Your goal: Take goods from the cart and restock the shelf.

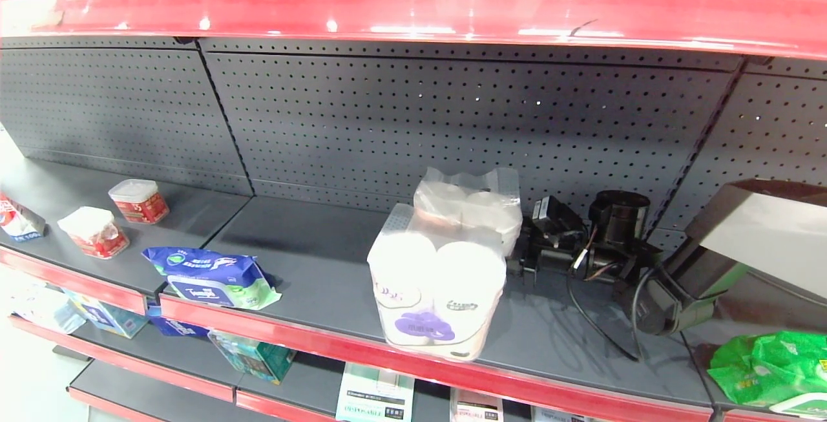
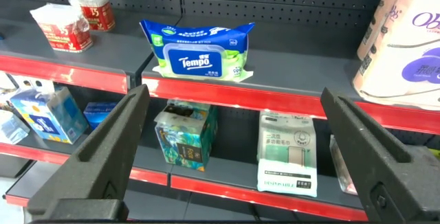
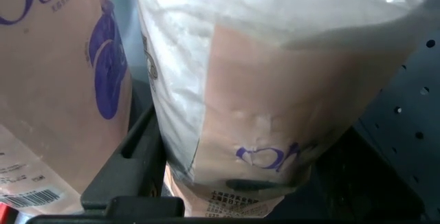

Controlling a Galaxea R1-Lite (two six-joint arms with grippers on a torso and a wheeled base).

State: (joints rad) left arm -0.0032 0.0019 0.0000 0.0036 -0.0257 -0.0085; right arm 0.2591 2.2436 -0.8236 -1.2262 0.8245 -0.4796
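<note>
Right gripper (image 1: 526, 244) is pinching the rear toilet paper pack (image 1: 471, 205), probably seating it behind the front pack (image 1: 436, 293); left gripper (image 2: 234, 93) is hanging with jaws spread.

My right arm (image 1: 678, 280) shows a pale grey flat-sided link (image 1: 759, 228), a glossy black cylindrical wrist joint (image 1: 620, 215) and a thin black looping cable (image 1: 581, 309). My left gripper (image 2: 234, 95) has two matte black wedge-shaped fingers (image 2: 103, 159).
</note>
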